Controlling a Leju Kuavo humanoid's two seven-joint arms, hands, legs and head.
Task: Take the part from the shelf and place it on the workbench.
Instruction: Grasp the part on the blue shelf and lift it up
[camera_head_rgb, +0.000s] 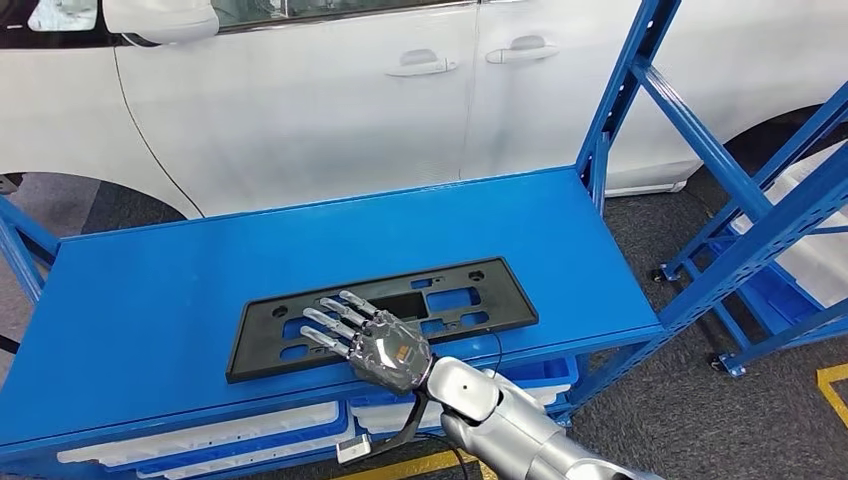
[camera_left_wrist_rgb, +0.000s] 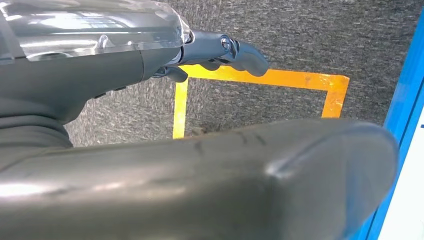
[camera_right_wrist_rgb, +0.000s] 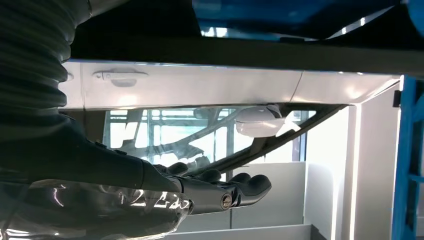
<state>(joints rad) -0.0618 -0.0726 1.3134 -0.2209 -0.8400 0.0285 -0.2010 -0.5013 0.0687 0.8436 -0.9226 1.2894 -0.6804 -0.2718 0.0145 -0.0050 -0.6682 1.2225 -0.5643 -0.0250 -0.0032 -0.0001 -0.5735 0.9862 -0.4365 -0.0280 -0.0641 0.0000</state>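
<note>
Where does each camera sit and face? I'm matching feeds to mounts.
Head view: high, looking down at blue workbench, black part, right hand spread over it.
Left wrist view: faces carpet, orange floor tape, left hand.
Right wrist view: faces white car past right hand.
Shared: car, right hand.

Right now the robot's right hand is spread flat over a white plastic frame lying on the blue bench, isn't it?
Not quite: the frame is black, not white, as the head view shows. The rest holds: the right hand is spread flat over it, and it lies on the blue bench.
</note>
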